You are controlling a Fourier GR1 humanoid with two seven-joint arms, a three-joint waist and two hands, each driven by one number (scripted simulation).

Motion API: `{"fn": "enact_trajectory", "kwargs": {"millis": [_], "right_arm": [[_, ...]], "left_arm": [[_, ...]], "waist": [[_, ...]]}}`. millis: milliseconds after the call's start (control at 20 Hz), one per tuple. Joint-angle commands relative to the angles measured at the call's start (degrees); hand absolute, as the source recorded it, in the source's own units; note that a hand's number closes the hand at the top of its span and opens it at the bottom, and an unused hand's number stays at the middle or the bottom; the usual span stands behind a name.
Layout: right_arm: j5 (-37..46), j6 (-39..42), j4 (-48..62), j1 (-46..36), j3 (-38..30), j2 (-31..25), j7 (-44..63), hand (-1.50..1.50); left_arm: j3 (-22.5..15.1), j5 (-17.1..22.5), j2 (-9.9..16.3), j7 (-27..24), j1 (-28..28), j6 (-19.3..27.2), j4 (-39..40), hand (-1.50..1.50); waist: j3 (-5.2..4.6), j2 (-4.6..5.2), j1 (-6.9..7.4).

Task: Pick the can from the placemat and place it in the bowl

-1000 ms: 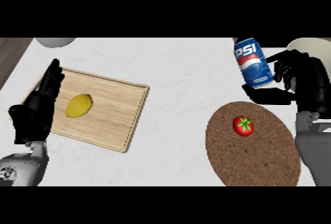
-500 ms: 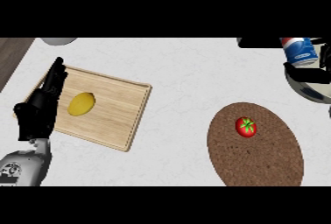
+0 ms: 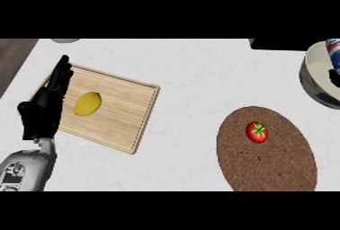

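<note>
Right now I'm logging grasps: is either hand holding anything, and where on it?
The left hand rests open at the cutting board's edge, holding nothing. The right hand barely shows beside the can over the bowl; any hold cannot be told.

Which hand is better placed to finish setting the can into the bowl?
The right. Its hand shows only as a dark sliver at the view's right edge, beside the can over the bowl. The left hand rests open far across the counter by the cutting board.
</note>
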Motion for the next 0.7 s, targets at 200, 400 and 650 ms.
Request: {"fn": "enact_trajectory", "kwargs": {"millis": [200, 400, 650], "right_arm": [[-1.39, -3.35, 19.83, -6.46, -5.83, -2.83, -8.84, 1.50], [-3.89, 2.88, 24.02, -7.59, -7.86, -3.55, -9.93, -1.50], [-7.49, 8.16, 25.88, -8.74, -10.75, -2.42, -17.23, -1.50]], "left_arm": [[0.30, 0.39, -0.03, 0.05, -0.62, -0.95, -0.51, 0.00], [-0.96, -0.21, -1.31, 0.67, -1.83, -0.59, 0.34, 0.00], [-0.48, -1.10, -1.30, -0.54, -2.66, 0.09, 2.07, 0.00]], "waist": [[0.16, 0.56, 1.37], [0.32, 1.17, 2.08], [0.38, 1.37, 1.95]]}}
